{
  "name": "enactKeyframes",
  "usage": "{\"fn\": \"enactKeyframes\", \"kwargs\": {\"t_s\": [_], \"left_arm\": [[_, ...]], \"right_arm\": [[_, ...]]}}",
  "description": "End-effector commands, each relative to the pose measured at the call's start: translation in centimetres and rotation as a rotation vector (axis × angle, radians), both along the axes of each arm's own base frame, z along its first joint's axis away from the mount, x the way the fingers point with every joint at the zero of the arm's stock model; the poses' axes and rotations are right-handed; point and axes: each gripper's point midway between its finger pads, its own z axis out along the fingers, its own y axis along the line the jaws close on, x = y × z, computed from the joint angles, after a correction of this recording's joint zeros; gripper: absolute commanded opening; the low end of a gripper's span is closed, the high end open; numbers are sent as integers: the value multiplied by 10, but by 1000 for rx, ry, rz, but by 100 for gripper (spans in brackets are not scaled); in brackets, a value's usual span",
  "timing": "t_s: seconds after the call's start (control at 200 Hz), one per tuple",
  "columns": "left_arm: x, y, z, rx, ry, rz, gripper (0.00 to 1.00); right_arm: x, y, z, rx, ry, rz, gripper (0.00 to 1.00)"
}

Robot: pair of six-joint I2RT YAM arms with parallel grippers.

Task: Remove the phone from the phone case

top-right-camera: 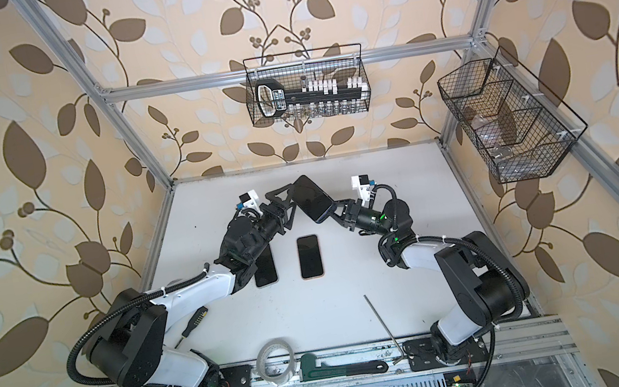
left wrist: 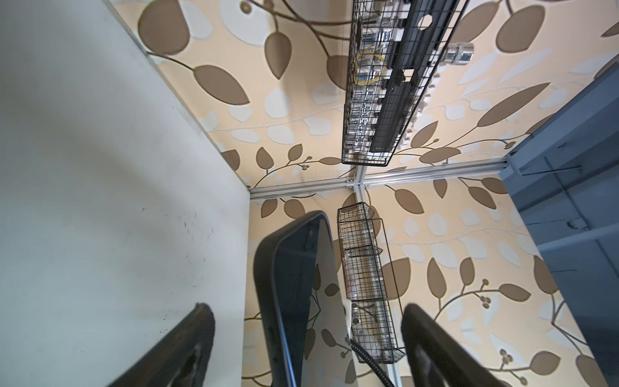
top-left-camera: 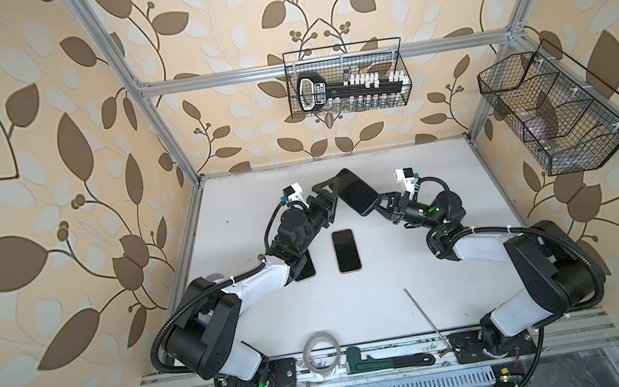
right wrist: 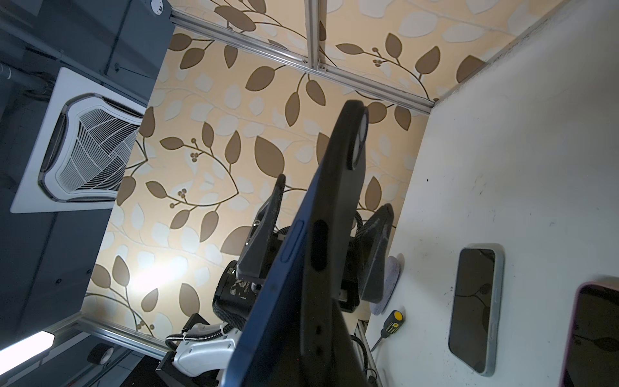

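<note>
right jaws clenched on cased phone (top-left-camera: 356,191); left jaws released (straddling its far end); advised peeling case rim only.

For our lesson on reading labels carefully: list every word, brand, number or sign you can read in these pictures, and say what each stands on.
Nothing reads clearly enough to quote.
Label on the black tool in the back wire basket: too blurred.
White print on the left hand's body: worn, unreadable.
Cased phone in the right hand, and two phones on the table: dark screens, no text.
</note>
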Motion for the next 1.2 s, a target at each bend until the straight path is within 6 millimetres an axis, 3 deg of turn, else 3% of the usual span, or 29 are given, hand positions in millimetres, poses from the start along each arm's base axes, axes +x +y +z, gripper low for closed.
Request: {"fn": "enactKeyframes", "kwargs": {"t_s": [0.0, 0.07, 0.095, 0.295, 0.465, 0.605, 0.82, 1.195], "left_arm": [[-7, -9, 28, -20, -30, -44, 99], [-6, -11, 6, 28, 100, -50, 99], [-11, -8, 16, 36, 98, -52, 99], [-26, -5, 9, 100, 252, -72, 99], [-43, -14, 23, 74, 265, -139, 99], [-57, -33, 34, -20, 246, -206, 99], [-64, -48, 45, -87, 217, -258, 99], [-67, -55, 39, -81, 219, -272, 99]], "right_arm": [[1, -6, 12, 40, -53, -18, 0], [3, -7, 11, 45, -51, -21, 0], [5, -9, 12, 48, -53, -25, 0], [11, -10, 7, 34, -52, -37, 0], [15, -12, -1, 22, -41, -55, 0], [16, -12, -5, 21, -41, -62, 0], [14, -8, -5, 33, -42, -56, 0], [8, -7, 0, 43, -57, -50, 0]]}}
